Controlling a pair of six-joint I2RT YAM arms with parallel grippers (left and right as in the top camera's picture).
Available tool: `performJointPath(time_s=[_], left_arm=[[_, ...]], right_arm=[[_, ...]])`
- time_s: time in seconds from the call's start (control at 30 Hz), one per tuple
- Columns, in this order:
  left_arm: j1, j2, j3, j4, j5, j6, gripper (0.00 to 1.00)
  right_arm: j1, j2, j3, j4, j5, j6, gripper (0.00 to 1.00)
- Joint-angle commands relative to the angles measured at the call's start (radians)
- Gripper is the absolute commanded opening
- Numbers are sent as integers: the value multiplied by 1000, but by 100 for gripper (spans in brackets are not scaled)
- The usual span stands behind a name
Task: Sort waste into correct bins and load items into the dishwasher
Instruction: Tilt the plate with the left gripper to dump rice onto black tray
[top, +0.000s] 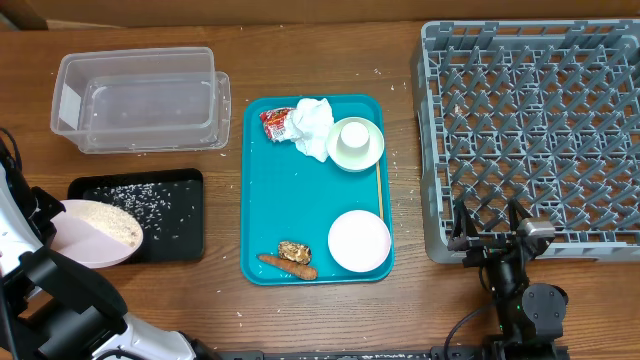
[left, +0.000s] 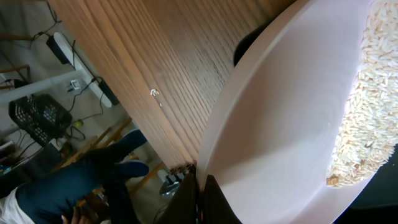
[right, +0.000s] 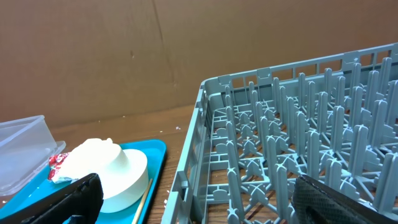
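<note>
Left fingers (left: 214, 208) clamp the plate (top: 78, 238) rim over the black tray (top: 185, 235) — right fingers (right: 62, 202) apart beside rack (top: 426, 150).

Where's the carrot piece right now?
In the overhead view, the carrot piece lies in the bottom-left corner of the teal tray, beside the brown food lump, left of a white dish.

You have a teal tray (top: 275, 200) in the middle of the wooden table (top: 330, 40), a thin wooden stick (top: 379, 192) along its right side.
</note>
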Motion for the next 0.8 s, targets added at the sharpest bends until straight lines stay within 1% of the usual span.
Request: performJointPath(time_s=[0.0, 0.13, 0.23, 0.47, 0.67, 0.77], left_arm=[[2, -27, -2, -6, -32, -33, 4], [-3, -27, -2, -9, -55, -50, 4], [-18, -27, -2, -13, -121, -99, 4], [-90, -27, -2, -12, -207, -137, 4], [-140, -27, -2, -8, -211, -138, 4], [-163, -27, -2, -10, -248, -157, 4]], right_arm=[[6, -10, -10, 7, 9, -8, 100], [6, -10, -10, 7, 9, -7, 100], [6, -10, -10, 7, 9, -8, 100], [6, -10, -10, 7, 9, -8, 100], [6, -10, -10, 7, 9, -8, 100], [6, -10, -10, 7, 9, -8, 100]])
